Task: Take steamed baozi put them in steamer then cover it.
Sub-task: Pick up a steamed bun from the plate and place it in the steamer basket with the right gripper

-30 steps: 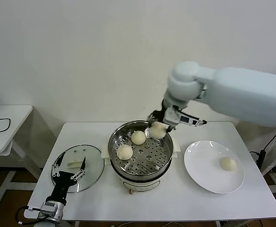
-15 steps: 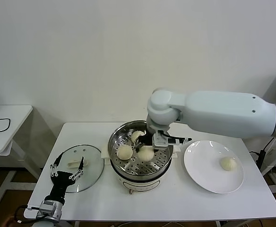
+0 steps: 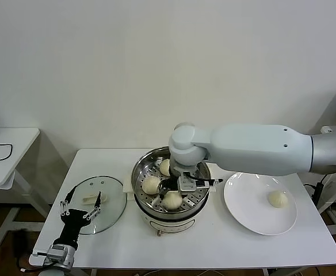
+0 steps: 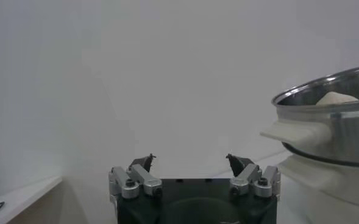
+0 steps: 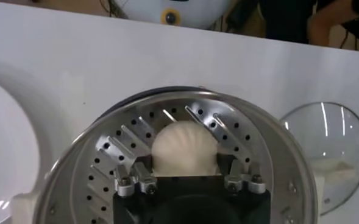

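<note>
Right claw (image 3: 174, 194) pinches a pleated, cream-white domed baozi (image 5: 184, 148) over the shiny steamer's (image 3: 140, 172) perforated tray; left claw (image 4: 191, 167) spread.

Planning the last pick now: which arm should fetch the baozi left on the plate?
Right. The right end effector is at the steamer, holding a baozi beside the plate with the last baozi. The left end effector idles over the glass lid, farther away.

A plain white wall (image 3: 99, 69) stands behind the white table (image 3: 214, 241); a smaller side table (image 3: 7, 155) sits beyond its left edge.
</note>
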You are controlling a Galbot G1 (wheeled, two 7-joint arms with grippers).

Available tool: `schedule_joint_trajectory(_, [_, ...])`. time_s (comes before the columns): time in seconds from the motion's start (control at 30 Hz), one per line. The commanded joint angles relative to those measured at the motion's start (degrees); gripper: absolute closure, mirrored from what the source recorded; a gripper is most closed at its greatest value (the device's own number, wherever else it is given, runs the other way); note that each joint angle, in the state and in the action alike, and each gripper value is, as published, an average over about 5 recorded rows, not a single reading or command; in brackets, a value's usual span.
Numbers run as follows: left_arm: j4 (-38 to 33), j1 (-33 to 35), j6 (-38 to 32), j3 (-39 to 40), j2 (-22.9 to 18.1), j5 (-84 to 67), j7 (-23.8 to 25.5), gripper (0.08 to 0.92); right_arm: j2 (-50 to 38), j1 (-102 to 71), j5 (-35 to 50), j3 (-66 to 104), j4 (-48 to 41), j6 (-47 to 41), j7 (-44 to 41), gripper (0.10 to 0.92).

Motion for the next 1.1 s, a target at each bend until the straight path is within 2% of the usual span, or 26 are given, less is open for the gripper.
schedule_joint_trajectory(0.03, [0.18,-0.01,-0.11,-0.25,0.01,-0.04,0.11,0.177,2.1,-2.1,-0.15,-0.07,-2.62,-0.16,0.26,0.313])
schedule_joint_trajectory(0.3, [0.54,-0.13,-0.24,-0.22,-0.06,0.0,0.16,0.177,1.58,-2.37,0.56,-0.09,-2.38,-0.68,-0.25,0.298])
schedule_joint_trajectory(0.47, [0.58,-0.19,-0.22,0.02,-0.13,0.05,0.11,0.177,-0.92,-0.72,2.23,0.67,-1.44,-0.91,-0.95,0.223])
schedule_joint_trajectory(0.57, [0.58,-0.19,-0.24,0.17,-0.16,0.1,0.08,0.177,-3.74,1.03,4.9,2.73,-0.6,-1.67,-1.49,0.205])
schedule_joint_trajectory(0.73, [0.31,-0.06,-0.22,0.63,-0.22,0.26,0.03,0.177,-12.16,6.04,12.71,8.8,0.46,-5.52,-6.08,0.203])
schedule_joint_trajectory(0.9, [-0.23,0.16,-0.13,1.01,-0.2,0.39,-0.1,0.177,-23.66,10.48,21.02,9.14,0.51,-16.35,-12.87,0.203])
schedule_joint_trajectory(1.1, [-0.67,0.34,-0.12,1.72,-0.18,0.72,-0.23,0.177,-35.86,7.75,19.99,7.93,-2.3,-26.51,-16.58,0.203])
